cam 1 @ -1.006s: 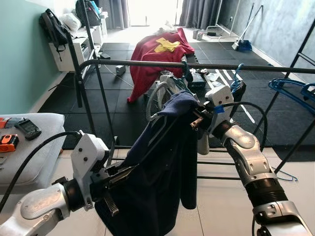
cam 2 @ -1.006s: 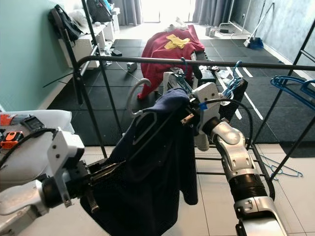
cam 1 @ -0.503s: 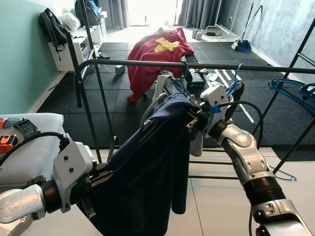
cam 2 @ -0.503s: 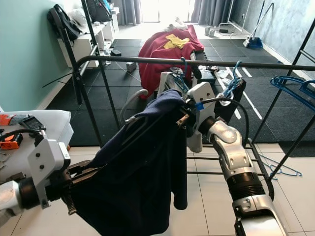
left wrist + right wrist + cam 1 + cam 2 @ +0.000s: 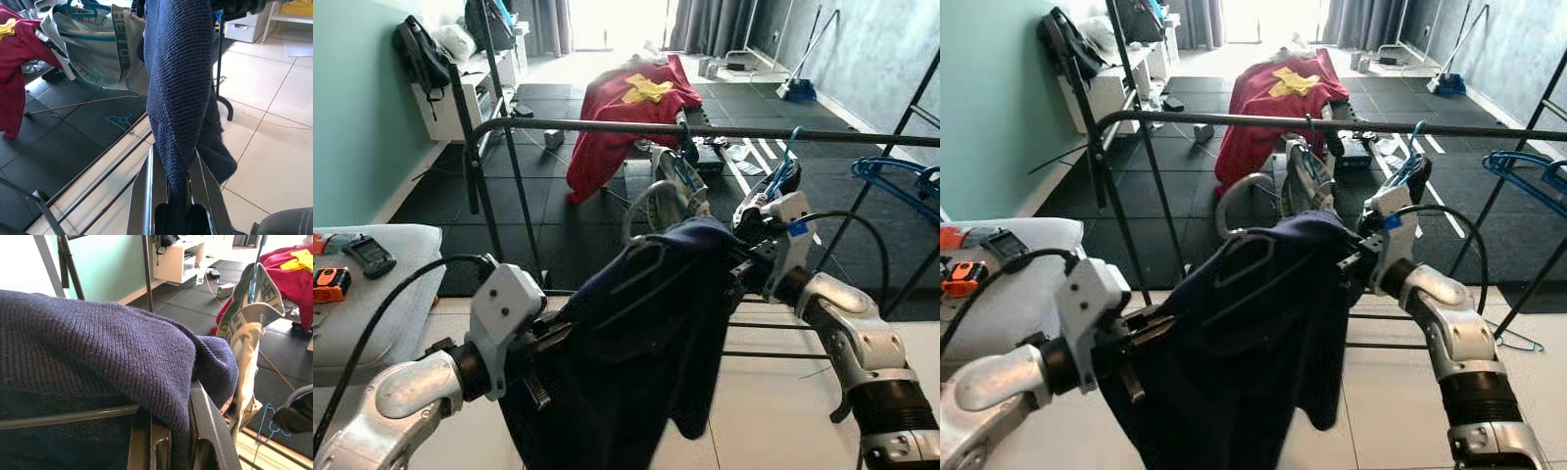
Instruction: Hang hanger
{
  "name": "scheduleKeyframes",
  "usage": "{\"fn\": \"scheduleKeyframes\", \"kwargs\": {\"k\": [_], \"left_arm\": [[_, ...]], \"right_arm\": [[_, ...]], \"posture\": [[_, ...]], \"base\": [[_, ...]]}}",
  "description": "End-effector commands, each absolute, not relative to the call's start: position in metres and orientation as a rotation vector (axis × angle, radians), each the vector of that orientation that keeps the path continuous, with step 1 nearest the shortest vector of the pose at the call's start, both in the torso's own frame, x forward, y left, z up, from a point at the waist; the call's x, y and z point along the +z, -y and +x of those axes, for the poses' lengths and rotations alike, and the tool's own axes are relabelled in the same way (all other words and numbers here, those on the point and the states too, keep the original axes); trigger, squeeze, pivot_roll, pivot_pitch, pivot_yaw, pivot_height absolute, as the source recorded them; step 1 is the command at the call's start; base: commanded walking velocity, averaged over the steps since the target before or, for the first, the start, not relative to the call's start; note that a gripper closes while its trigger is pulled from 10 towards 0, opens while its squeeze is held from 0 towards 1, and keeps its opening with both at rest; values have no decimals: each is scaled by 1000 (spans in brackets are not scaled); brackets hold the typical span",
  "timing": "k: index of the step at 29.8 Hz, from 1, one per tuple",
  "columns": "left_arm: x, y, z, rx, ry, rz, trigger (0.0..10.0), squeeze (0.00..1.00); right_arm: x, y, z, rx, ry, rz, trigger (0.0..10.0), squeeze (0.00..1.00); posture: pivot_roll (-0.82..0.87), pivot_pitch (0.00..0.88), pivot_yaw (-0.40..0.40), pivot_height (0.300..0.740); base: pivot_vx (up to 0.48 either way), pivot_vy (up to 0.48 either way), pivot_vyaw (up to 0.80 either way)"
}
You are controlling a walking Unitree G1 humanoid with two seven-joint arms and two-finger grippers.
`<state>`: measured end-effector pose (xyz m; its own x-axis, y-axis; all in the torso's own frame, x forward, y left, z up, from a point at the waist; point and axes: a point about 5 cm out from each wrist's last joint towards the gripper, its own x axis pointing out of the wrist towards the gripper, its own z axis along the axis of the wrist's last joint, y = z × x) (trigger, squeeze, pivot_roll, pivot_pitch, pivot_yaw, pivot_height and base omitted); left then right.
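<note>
- Navy knit sweater [image 5: 646,333] on its hanger [image 5: 651,201] is now carried further right and lower than half a second ago, below the rail [image 5: 705,130].
- Left gripper [image 5: 173,196] is clenched on one shoulder; right gripper [image 5: 166,431] grasps the other.
- Hooking is judged still pending.

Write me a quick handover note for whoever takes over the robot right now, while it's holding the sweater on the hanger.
Left gripper: shut on one shoulder of the navy sweater.
Right gripper: shut on the sweater's other shoulder, at the end of the hanger inside it.
Things: the sweater is on the grey hanger, held between both arms in front of the black rail. The hanger's hook sits below the rail, not on it. A beige garment already hangs there on a blue hanger.
Done: sweater on hanger, brought to the rack.
Left: lift the hook over the rail, likely left of the beige garment, then release both grippers.
</note>
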<state>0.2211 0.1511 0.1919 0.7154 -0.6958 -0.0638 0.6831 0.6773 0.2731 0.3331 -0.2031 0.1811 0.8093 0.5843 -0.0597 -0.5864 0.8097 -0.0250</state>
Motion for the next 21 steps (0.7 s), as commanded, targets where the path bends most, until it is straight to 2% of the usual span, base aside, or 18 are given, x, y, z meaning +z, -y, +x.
{"fn": "scheduleKeyframes", "kwargs": {"k": [1,4,5,7,8,10,11,16,17,18,19,21], "left_arm": [[197,-144,224,-788,93,291,10000,0],[195,-146,225,-794,90,310,10000,0],[195,-146,225,-798,93,311,10000,0],[195,-146,225,-798,93,311,10000,0],[195,-144,225,-803,98,309,10000,0],[195,-144,225,-803,98,309,10000,0],[196,-143,225,-807,105,303,10000,0],[198,-141,225,-810,117,288,10000,0],[201,-139,224,-812,130,274,10000,0],[201,-139,224,-812,130,274,10000,0],[203,-136,223,-817,145,257,10000,0],[203,-136,223,-817,145,257,10000,0]], "right_arm": [[184,162,323,900,-16,-8,0,0],[178,162,323,898,-42,-37,0,0],[176,163,324,875,-58,-35,7725,0],[176,163,324,875,-58,-35,7725,0],[174,165,326,850,-70,-33,10000,212],[174,165,326,850,-70,-33,10000,212],[174,166,326,843,-76,-33,10000,965],[174,167,326,839,-84,-42,10000,949],[173,168,325,840,-93,-57,10000,776],[173,168,325,840,-93,-57,10000,776],[173,166,323,858,-105,-64,10000,0],[173,166,323,858,-105,-64,10000,0]], "posture": [[-47,0,-6,740],[-48,0,-3,740],[-51,0,-2,740],[-51,0,-2,740],[-51,0,-2,740],[-51,0,-2,740],[-51,0,-4,740],[-50,0,-6,740],[-50,0,-7,740],[-50,0,-7,740],[-46,0,-8,740],[-46,0,-8,740]], "base": [[0,0,0],[0,0,0],[0,0,0],[0,0,0],[0,0,0],[0,0,0],[0,0,0],[0,0,0],[0,0,0],[0,0,0],[0,0,0],[0,0,0]]}}
